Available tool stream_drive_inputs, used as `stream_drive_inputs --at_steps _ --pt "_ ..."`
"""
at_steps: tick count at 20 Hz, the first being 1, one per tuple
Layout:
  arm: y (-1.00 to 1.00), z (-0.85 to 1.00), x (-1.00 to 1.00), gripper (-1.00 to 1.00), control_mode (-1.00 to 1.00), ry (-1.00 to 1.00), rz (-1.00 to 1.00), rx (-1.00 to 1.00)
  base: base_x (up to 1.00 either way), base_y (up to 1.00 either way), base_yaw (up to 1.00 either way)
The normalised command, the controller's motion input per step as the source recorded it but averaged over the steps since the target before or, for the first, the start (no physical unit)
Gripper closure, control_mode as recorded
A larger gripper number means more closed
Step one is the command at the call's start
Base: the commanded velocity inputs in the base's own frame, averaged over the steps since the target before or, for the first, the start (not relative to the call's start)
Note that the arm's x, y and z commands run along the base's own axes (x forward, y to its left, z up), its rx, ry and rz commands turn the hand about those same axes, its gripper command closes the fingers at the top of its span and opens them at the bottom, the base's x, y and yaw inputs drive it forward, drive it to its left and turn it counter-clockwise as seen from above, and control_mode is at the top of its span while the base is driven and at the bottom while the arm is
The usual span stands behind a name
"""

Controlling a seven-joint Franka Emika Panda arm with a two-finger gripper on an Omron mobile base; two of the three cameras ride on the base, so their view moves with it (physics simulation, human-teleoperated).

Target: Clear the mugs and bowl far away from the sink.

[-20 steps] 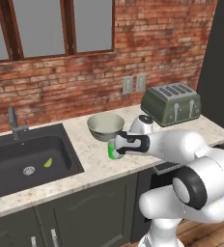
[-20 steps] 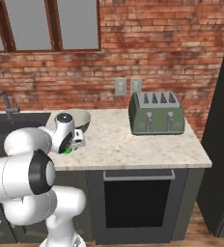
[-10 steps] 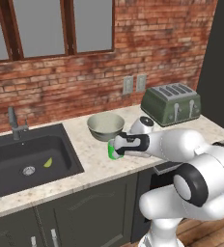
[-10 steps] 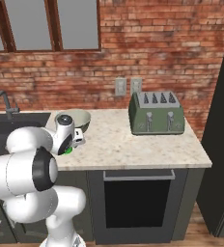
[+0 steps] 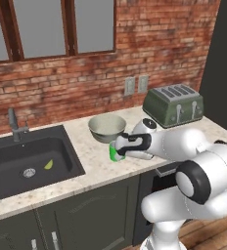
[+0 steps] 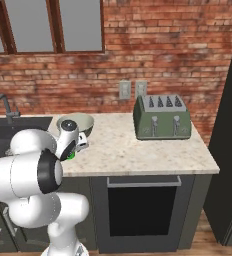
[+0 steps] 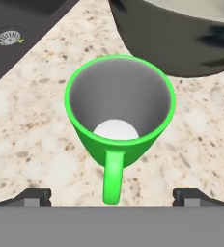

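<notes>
Left base view: the green mug stands on the surface at the bowl's 6 o'clock, the gripper right over it.

Right base view: the mug peeks out beneath the hand.

Hand view: gripper released, fingertips spread wide; the mug stands dead center, handle pointing to 6 o'clock between them. The sink is at 10 o'clock.

Green mug sits upright dead center on the speckled counter, handle pointing to 6 o'clock. Bowl is at 1 o'clock (just beside it), and the sink drain shows at 10 o'clock.
</notes>
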Motion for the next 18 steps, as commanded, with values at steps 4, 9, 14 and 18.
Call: stream_drive_inputs --at_steps 4,9,14,18 --pt "0.03 -0.05 0.06 -1.0 -1.0 0.0 0.01 0.0 0.0 0.0 0.0" --pt "0.09 -0.04 0.05 -1.0 -1.0 0.0 0.0 0.0 0.0 0.0 0.0" --pt "0.13 -0.03 0.04 1.0 -1.0 0.0 0.0 0.0 0.0 0.0 0.0" --pt "0.13 -0.07 0.06 1.0 -1.0 0.0 0.0 0.0 0.0 0.0 0.0"
